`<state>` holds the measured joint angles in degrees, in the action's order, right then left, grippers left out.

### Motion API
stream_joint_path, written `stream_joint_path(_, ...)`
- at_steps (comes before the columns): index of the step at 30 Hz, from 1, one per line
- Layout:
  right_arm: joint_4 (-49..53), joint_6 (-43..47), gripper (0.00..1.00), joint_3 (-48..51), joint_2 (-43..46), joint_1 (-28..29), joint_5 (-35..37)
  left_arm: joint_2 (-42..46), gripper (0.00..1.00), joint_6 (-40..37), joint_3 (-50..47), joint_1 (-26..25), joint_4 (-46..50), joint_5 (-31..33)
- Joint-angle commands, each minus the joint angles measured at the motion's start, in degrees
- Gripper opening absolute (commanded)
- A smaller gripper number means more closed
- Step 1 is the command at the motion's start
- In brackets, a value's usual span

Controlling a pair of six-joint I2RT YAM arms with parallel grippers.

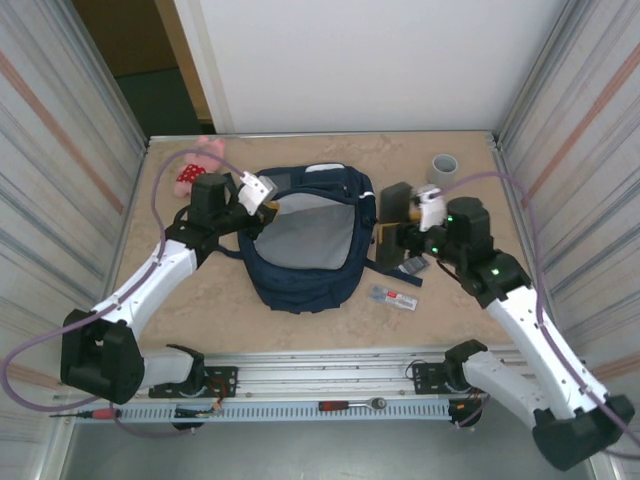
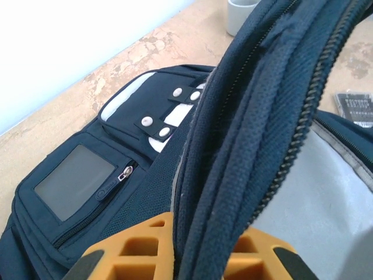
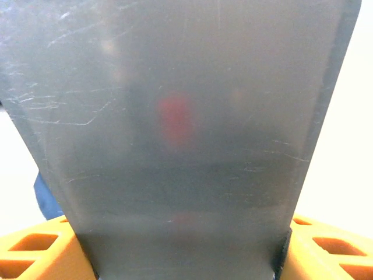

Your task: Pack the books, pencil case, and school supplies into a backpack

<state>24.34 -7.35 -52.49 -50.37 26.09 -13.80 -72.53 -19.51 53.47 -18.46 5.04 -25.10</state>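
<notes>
Ok so, starting at the near side of the worktop (image 1: pixel 190 310). The small clear pack (image 1: pixel 392 297) with the red label lies flat at about 4 o'clock from the backpack (image 1: pixel 300 285), near its corner but not touching. Just past that, between 3 and 4 o'clock, sits the little dark grey rectangle (image 1: pixel 413 266), right below the right arm.

The backpack is smack in the middle of the worktop, lying flat with its main mouth gaping, so the pale grey lining shows. The left wrist view catches its front pocket (image 2: pixel 87 192) with the grey square patch (image 2: pixel 73 181).

The left tool (image 1: pixel 263 198) is at 10 o'clock on the bag's rim, pinched almost fully closed on the zippered edge. In its own wrist view (image 2: pixel 198 256) the navy rim runs straight up between the 2 orange fingers (image 2: pixel 140 248).

The right tool (image 1: pixel 402 220) is at 3 o'clock, just beside the bag's right side. Its jaws are fairly wide but clamped on the black pencil case (image 1: pixel 393 198). In the right wrist view (image 3: pixel 183 256) the case's scuffed dark face (image 3: pixel 175 116) stretches away between the orange fingers (image 3: pixel 35 251). Can't tell if the case's far end touches the bag or the worktop.

Further back, the grey cup (image 1: pixel 444 167) stands at about 2 o'clock near the back wall. The pink plush toy (image 1: pixel 200 165) is at 10 to 11 o'clock in the far left corner, close behind the left arm.
</notes>
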Motion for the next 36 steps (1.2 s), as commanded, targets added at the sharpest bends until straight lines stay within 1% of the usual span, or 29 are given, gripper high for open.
stream_joint_path(1, -5.3, 20.0, 0.51, -3.9, -3.6, 8.8, 1.3, 1.2, 0.00, 5.2, 4.2, 1.0, -3.4, -5.2)
stream_joint_path(3, -6.3, 29.3, 0.51, -4.4, -6.0, 14.3, 3.3, 1.2, 0.00, 5.9, 4.4, 1.1, -3.8, -6.4)
stream_joint_path(5, -7.9, 36.3, 0.51, -4.7, -10.6, 18.0, 5.1, 1.3, 0.00, 6.3, 4.6, 1.1, -4.0, -8.0)
stream_joint_path(7, -9.8, 40.8, 0.50, -5.4, -14.3, 20.0, 6.0, 1.3, 0.00, 6.2, 4.7, 1.1, -3.8, -9.8)
stream_joint_path(12, -13.6, 49.2, 0.51, -8.6, -23.9, 22.2, 6.5, 1.6, 0.00, 6.8, 4.7, 1.1, -4.1, -12.5)
stream_joint_path(17, -16.8, 55.5, 0.52, -10.9, -31.7, 22.7, 8.8, 2.3, 0.00, 6.7, 4.6, 1.1, -4.3, -14.1)
stream_joint_path(23, -14.4, 62.4, 0.56, -14.1, -40.3, 22.3, 13.8, 3.2, 0.00, 6.8, 4.6, 1.2, -4.6, -14.5)
stream_joint_path(26, -13.3, 63.7, 0.60, -15.4, -42.9, 21.9, 16.5, 3.3, 0.00, 6.9, 4.7, 1.2, -4.4, -14.0)
stream_joint_path(27, -12.8, 63.3, 0.64, -16.1, -43.6, 21.8, 17.1, 3.4, 0.00, 6.9, 4.9, 1.2, -4.2, -14.0)
stream_joint_path(29, -12.4, 62.3, 0.68, -16.9, -44.5, 21.7, 18.1, 3.5, 0.00, 7.2, 5.0, 1.2, -4.6, -14.0)
stream_joint_path(32, -13.1, 58.4, 0.77, -17.1, -44.3, 21.8, 19.5, 3.7, 0.00, 7.4, 5.1, 1.2, -4.9, -13.7)
stream_joint_path(35, -10.9, 52.9, 0.84, -17.3, -42.8, 21.7, 19.5, 3.8, 0.00, 7.5, 5.2, 1.3, -4.9, -13.0)
stream_joint_path(36, -9.9, 51.0, 0.85, -17.3, -42.3, 21.7, 19.7, 3.7, 0.00, 7.5, 5.2, 1.3, -4.9, -12.8)
